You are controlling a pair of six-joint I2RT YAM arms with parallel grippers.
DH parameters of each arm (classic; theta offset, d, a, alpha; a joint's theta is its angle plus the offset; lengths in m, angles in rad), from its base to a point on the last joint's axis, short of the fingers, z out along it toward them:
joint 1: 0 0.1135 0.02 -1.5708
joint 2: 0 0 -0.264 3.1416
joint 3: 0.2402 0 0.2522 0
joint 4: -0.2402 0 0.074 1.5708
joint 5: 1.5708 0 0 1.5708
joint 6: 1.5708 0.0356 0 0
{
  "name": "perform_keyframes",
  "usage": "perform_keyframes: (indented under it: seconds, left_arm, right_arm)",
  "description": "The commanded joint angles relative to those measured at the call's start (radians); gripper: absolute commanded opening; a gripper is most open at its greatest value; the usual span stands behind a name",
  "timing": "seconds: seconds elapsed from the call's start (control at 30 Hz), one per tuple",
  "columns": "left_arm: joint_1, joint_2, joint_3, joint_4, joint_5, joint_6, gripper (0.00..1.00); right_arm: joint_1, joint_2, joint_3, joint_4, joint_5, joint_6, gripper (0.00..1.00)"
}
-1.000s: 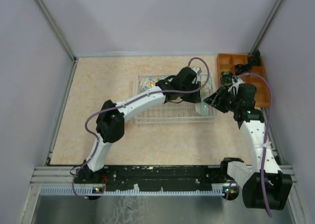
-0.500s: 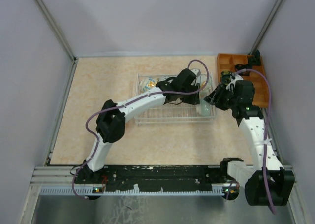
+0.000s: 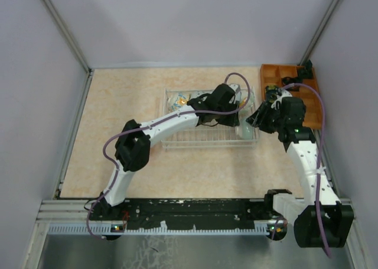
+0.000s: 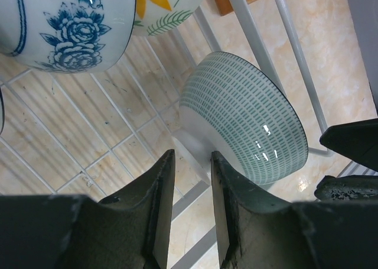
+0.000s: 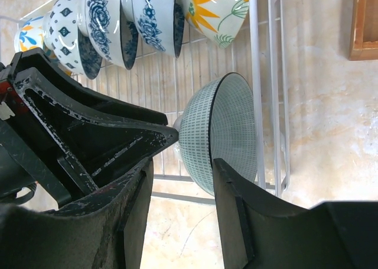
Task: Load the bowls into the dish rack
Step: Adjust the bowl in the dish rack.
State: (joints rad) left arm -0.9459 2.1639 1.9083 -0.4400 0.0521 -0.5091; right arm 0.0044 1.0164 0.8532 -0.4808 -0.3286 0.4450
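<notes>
Green-patterned bowl (image 4: 248,121), foot pinched in left claw (image 4: 191,156).

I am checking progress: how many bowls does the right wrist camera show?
6. A row across the top: orange-patterned bowl, diamond bowl, two blue-flowered bowls, yellow-flowered bowl. Below them, alone, the green-patterned bowl. The left arm may hide others.

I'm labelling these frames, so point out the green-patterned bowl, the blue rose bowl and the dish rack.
green-patterned bowl (image 4: 242,115), left wrist view, on its dashed outer wall.
blue rose bowl (image 4: 74,41), left wrist view, on the rose print on its side.
dish rack (image 3: 201,138), top external view, on bare grid floor.
</notes>
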Motion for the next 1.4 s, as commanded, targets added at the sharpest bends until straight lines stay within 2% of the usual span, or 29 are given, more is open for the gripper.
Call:
perform_keyframes:
  seconds: [0.0,0.4,1.1,1.23,1.37]
  left_arm:
    - [0.006,-0.047,-0.005,0.025,-0.004,-0.003,0.37]
    - [0.007,-0.059,-0.012,0.029,-0.009,-0.004,0.39]
    - [0.015,-0.064,-0.028,0.030,-0.012,-0.002,0.40]
    - [0.017,-0.064,-0.033,0.032,-0.010,-0.002,0.40]
    - [0.020,-0.074,-0.043,0.034,-0.014,-0.002,0.40]
  right_arm:
    - [0.012,-0.016,0.025,0.019,0.018,-0.020,0.45]
    - [0.012,-0.028,0.021,0.018,0.031,-0.023,0.45]
    - [0.068,0.077,0.008,0.040,0.027,-0.038,0.42]
    - [0.071,0.093,0.000,0.051,0.012,-0.038,0.35]
    - [0.071,0.095,-0.007,0.065,-0.002,-0.036,0.13]
